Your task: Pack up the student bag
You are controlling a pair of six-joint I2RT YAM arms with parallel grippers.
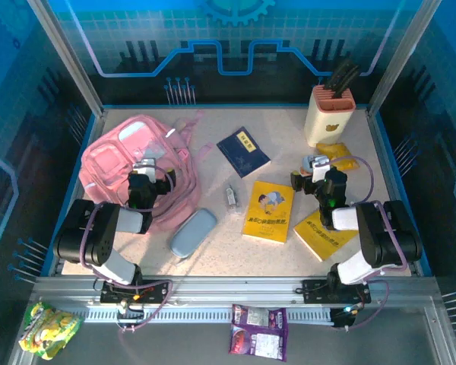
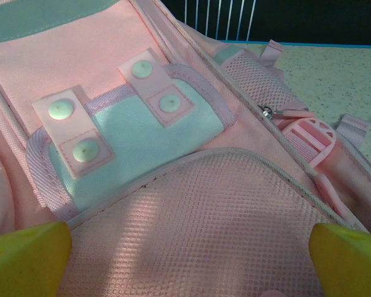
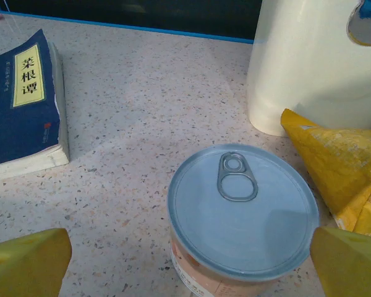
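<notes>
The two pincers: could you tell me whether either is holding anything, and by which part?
Nothing is held. The left pincer is open over the backpack, the right pincer open near the can.

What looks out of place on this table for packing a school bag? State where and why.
The knife block, holding dark-handled knives at the far right corner, and the pull-tab can near it are kitchen items, not school supplies. A purple packet and a green-yellow packet lie off the table, below the front rail.

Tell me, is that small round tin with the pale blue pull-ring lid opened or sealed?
Sealed. The small round tin stands upright on the speckled table, pale blue lid whole, ring tab flat.
</notes>
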